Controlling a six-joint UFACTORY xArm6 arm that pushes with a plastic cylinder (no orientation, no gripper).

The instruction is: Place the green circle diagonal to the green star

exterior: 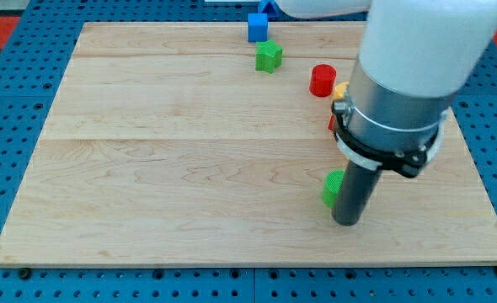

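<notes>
While the wooden board [189, 168] fills nearly the whole view, resting on a blue pegboard surface [13, 84], the arm's big white and grey body [408, 76] looms in from the view's top right and covers part of the board's right side. Down from it comes the dark rod, and my tip [346, 222] is planted on the board towards the view's lower right. No claw here to open or close, just a plain rod end, holding nothing.

Now the key piece: the green circle [333, 187] sits right against the rod on its left side, partly hidden by it, touching or as good as touching. Well apart from it, up near the view's top edge, sits the green star [268, 56], with the blue cube [258, 26] just above it, almost touching. To the right of those, the red cylinder [322, 80] stands alone, and a sliver of a yellow block [340, 88] peeks out beside the arm, its shape hidden. A scrap of another red block [332, 123] shows at the arm's edge.
</notes>
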